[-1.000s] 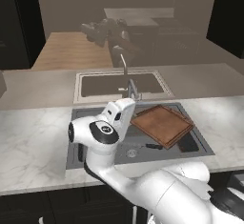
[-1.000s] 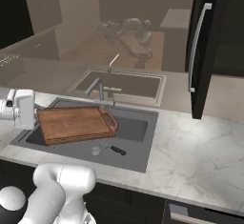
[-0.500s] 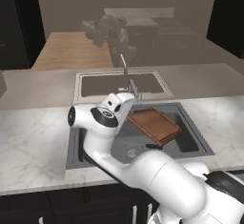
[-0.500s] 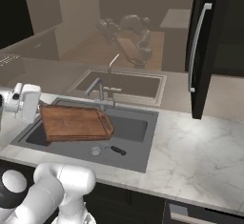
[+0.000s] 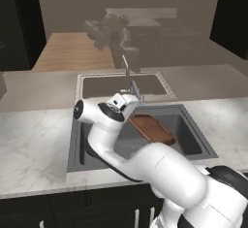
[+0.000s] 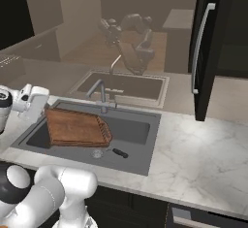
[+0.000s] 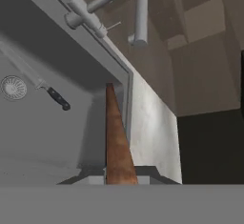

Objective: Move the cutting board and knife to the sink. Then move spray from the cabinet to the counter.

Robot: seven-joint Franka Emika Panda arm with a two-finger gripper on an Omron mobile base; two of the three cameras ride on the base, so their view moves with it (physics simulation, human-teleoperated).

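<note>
1. Progress is partly made, as I judge it: the knife (image 6: 119, 153) already lies on the floor of the sink (image 6: 150, 150), near the drain, while the cutting board (image 6: 75, 128) hangs over the basin, not yet put down.
2. Fingers (image 6: 44, 109) are pressed on the left short end of the cutting board, so they pinch it by its edge; in the hand view the board (image 7: 116, 142) runs straight away from them, seen edge-on.
3. Faucet (image 6: 99, 93) stands just behind the board.
4. Cabinet (image 6: 213, 52) on the right is open; the spray step is left, and the counter (image 6: 203, 159) waits for it.
</note>
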